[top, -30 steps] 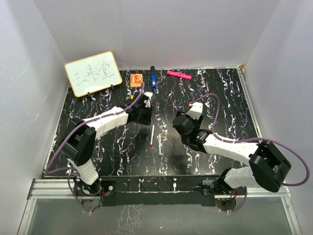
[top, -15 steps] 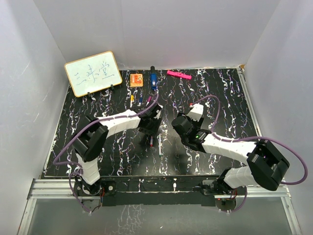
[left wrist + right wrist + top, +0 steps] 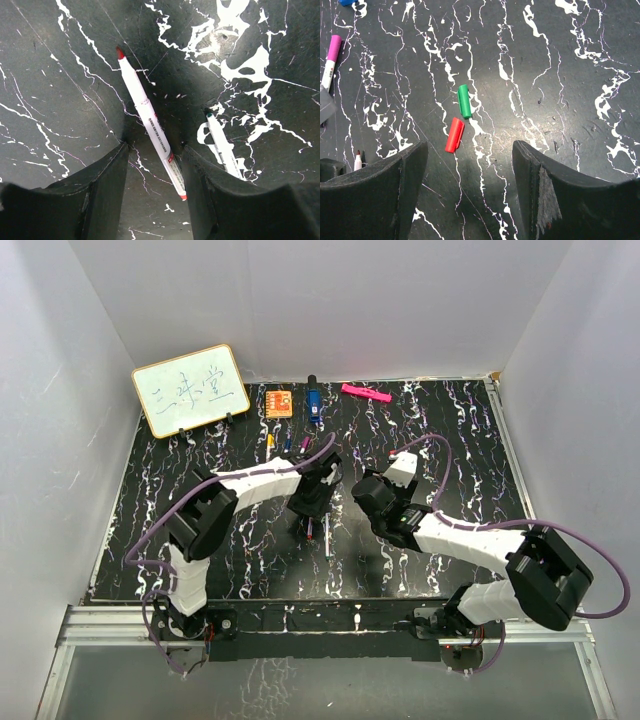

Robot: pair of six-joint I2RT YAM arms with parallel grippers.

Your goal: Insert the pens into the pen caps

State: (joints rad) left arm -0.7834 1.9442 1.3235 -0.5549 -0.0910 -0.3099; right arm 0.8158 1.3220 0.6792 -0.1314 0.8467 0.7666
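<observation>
A red-tipped pen (image 3: 150,120) lies slanted on the black marbled table, its rear end between the fingers of my left gripper (image 3: 154,146). That gripper is open and low over the pen. A green-tipped pen (image 3: 223,151) lies just right of its right finger. From above, both pens (image 3: 326,538) sit mid-table under the left gripper (image 3: 312,512). My right gripper (image 3: 470,145) hovers open and empty, with a red pen cap (image 3: 454,135) and a green pen cap (image 3: 464,101) just ahead of its left finger. A purple-capped pen (image 3: 331,59) lies far left.
A whiteboard (image 3: 190,390) stands at the back left. An orange square (image 3: 279,402), a blue block (image 3: 313,403) and a pink bar (image 3: 365,393) line the back edge. Several small coloured pens or caps (image 3: 288,446) lie just in front of them.
The left arm moved slightly toward the front of the table and came down over the red-tipped pen, its jaws a little wider. The right arm barely moved.
</observation>
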